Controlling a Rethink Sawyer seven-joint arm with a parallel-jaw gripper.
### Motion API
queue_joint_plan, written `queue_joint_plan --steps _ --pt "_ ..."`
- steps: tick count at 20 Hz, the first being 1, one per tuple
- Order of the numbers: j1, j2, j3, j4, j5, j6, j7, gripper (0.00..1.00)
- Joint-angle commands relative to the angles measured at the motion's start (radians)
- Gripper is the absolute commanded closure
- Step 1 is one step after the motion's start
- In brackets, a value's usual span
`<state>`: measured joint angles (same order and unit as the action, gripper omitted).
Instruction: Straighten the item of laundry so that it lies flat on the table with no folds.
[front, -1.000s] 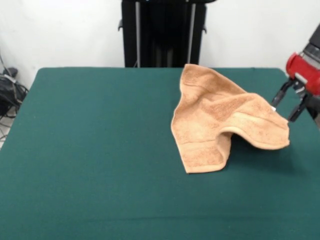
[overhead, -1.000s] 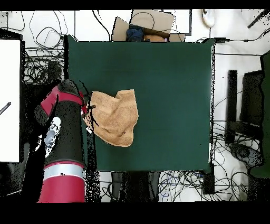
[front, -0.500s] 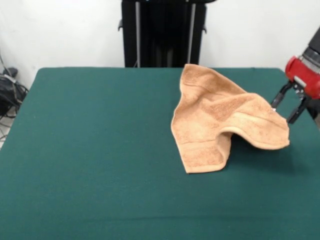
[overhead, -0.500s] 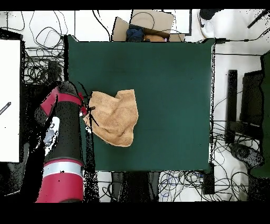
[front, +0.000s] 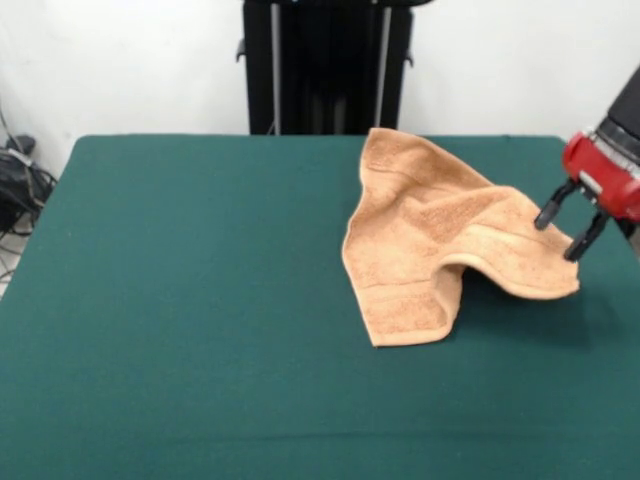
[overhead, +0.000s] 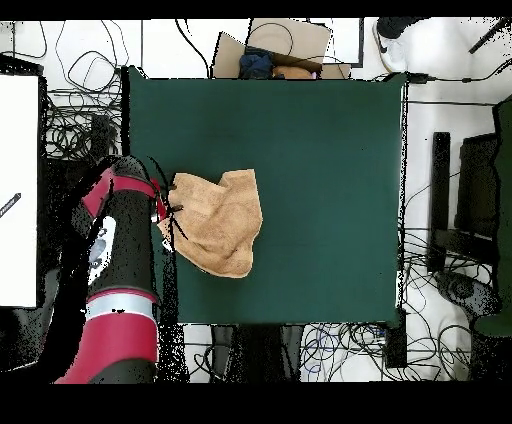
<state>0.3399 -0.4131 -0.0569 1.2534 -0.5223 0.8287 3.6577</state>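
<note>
White wall (front: 130, 60) standing well behind jaws. Tangled black cables (overhead: 80, 95) sprawling over pale floor (overhead: 425, 140) around counter. Cardboard box (overhead: 285, 45) sitting beyond counter's far edge. White panel (overhead: 20, 190) lying beside jaws' side.

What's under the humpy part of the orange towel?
The towel arches up near the open gripper, leaving a dark gap above the green table. Only shadow shows there; anything deeper is covered by cloth.

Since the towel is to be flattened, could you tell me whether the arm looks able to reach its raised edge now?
Probably yes: the open end effector sits right beside the raised edge of the orange-tan terry-cloth towel, with nothing between them.
</note>
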Motion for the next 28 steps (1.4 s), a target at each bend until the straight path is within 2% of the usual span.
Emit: queue_joint_plan --steps 1,5,11,16,22,28 --pt "0.032 0.125 0.011 -0.061 -0.022 0.038 -0.046 0.0" --pt "0.021 0.152 0.029 -0.081 -0.012 0.057 -0.107 0.0" --pt "0.022 0.167 0.031 -0.088 0.002 0.045 -0.109 0.0" --pt "0.019 0.17 0.041 -0.094 -0.008 0.069 -0.171 0.0" --pt "0.028 0.172 0.037 -0.104 -0.024 0.067 -0.194 0.0" --pt "0.023 0.188 0.042 -0.108 -0.016 0.041 -0.169 0.0"
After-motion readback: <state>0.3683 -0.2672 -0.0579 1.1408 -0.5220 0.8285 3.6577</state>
